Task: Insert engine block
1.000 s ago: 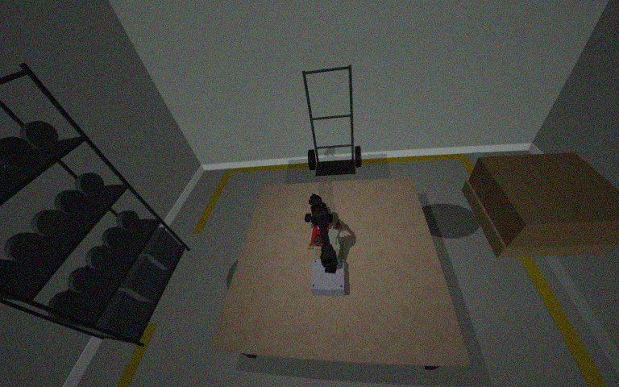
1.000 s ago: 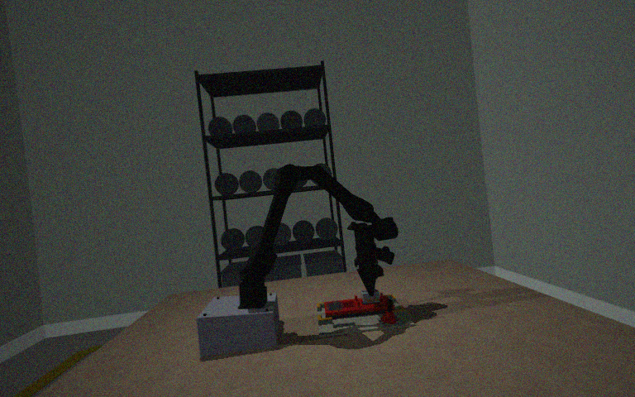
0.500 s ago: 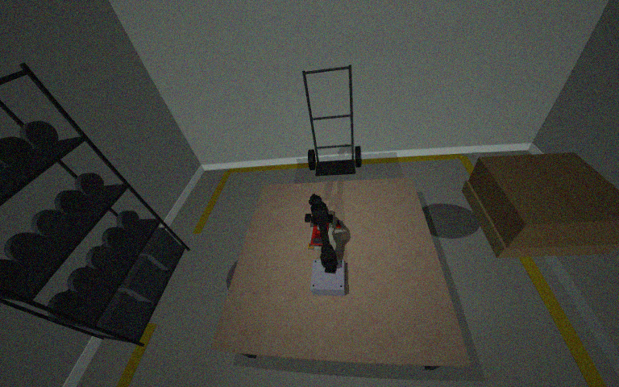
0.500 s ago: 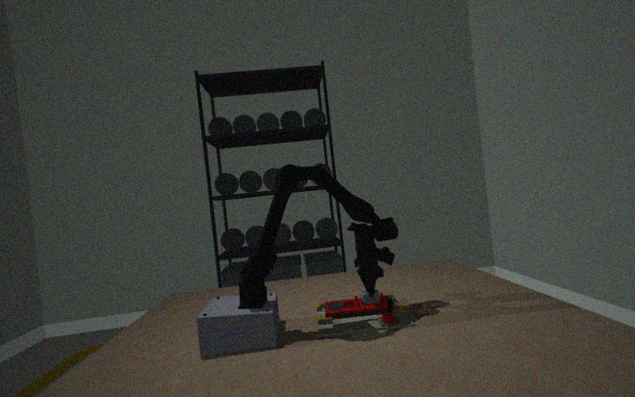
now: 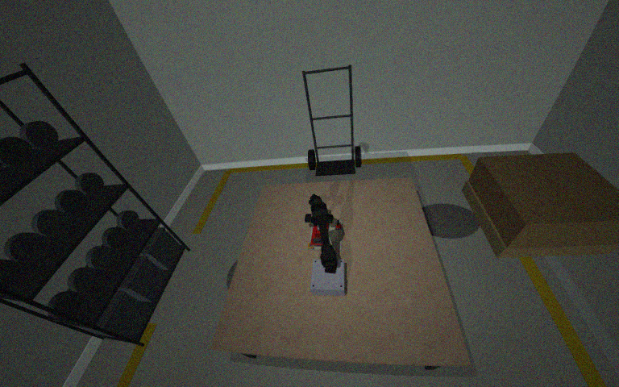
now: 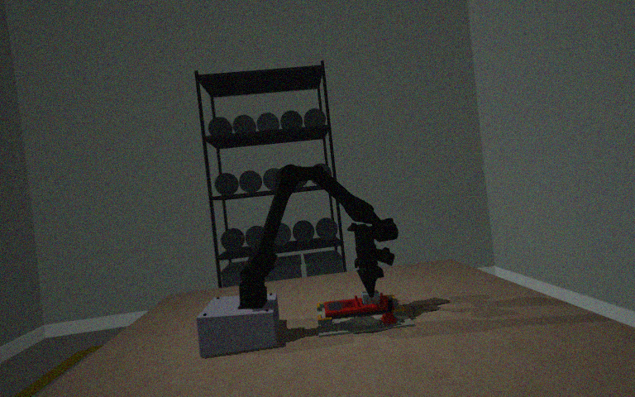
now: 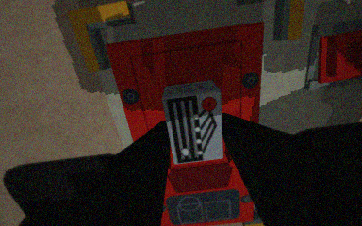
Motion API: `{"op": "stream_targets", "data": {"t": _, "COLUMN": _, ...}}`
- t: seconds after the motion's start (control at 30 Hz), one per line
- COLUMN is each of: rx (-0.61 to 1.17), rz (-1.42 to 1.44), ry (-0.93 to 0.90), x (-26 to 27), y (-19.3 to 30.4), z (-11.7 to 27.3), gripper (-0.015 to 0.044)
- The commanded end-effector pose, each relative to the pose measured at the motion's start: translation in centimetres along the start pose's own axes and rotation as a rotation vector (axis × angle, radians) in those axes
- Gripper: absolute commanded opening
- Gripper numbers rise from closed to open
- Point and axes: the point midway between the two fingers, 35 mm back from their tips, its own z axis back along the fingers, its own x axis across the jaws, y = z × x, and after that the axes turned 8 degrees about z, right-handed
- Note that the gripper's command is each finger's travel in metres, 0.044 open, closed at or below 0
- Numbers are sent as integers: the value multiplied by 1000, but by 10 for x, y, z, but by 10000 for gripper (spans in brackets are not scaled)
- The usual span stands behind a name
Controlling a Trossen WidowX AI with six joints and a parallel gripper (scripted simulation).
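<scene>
The grey engine block (image 7: 209,137) (image 6: 366,298) has dark stripes and a red round spot on its top face. My gripper (image 7: 193,122) (image 6: 371,294) points down and is shut on the engine block, with one black finger on each side of it. The block stands upright over the middle of the red car body (image 7: 146,71) (image 6: 348,306) (image 5: 314,237). The opening and the rib are hidden by the block and fingers, so how deep the block sits cannot be told. The block's lower end is not visible.
The car body lies on a grey tray (image 7: 302,66) with yellow corner pieces. A red part (image 7: 341,56) (image 6: 388,318) sits in the tray beside the car body. The arm's pale base box (image 5: 327,285) (image 6: 238,327) stands on the wooden table (image 5: 388,296) near the tray.
</scene>
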Motion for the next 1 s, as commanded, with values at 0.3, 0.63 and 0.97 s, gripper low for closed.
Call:
{"op": "stream_targets", "data": {"t": 0.3, "rx": 2, "rz": -4, "ry": 5, "x": -1, "y": 1, "z": -3, "gripper": 159}}
{"op": "stream_targets", "data": {"t": 0.63, "rx": 2, "rz": -3, "ry": 5, "x": -1, "y": 1, "z": -4, "gripper": 159}}
{"op": "stream_targets", "data": {"t": 0.97, "rx": 2, "rz": -2, "ry": 5, "x": -1, "y": 1, "z": -4, "gripper": 159}}
